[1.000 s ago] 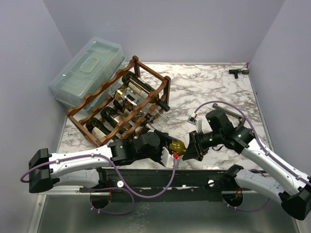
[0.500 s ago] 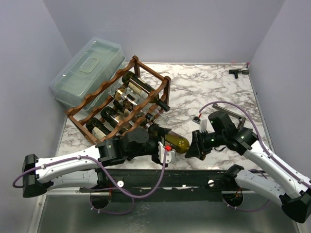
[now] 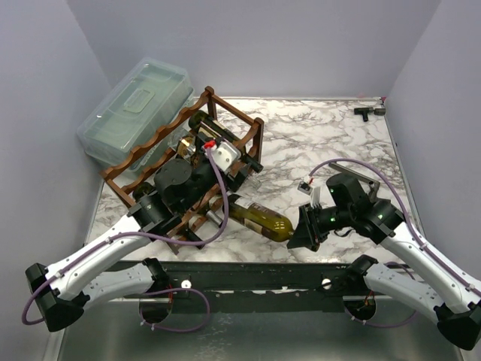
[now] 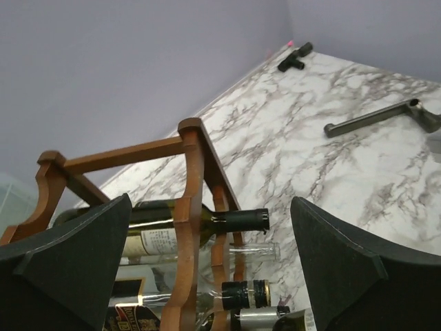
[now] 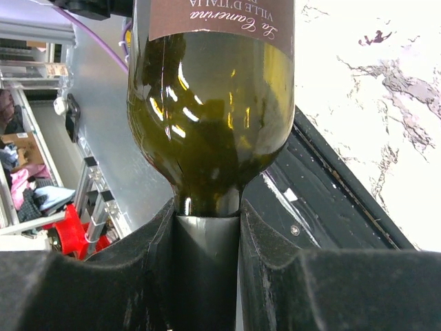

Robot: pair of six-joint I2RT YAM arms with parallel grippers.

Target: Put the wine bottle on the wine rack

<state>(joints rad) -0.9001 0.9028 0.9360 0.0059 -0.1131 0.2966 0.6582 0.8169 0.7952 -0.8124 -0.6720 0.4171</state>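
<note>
Bottle beside the rack, neck in my right pincer (image 5: pixel 207 241)
I pinch the wine bottle (image 3: pixel 259 218) by its neck, its base just beside the wine rack (image 4: pixel 191 179) near the counter's (image 3: pixel 331 135) front edge; my left pincer (image 4: pixel 210 234) hangs spread above the rack.

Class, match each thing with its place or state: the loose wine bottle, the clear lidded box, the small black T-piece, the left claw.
1 wine bottle
2 clear lidded box
3 black T-piece
4 left claw

A open, over the wine rack
B far right corner of the table
C neck gripped by the right claw
D lying along the rack's far side

Pairs: 1-C, 2-D, 3-B, 4-A
</note>
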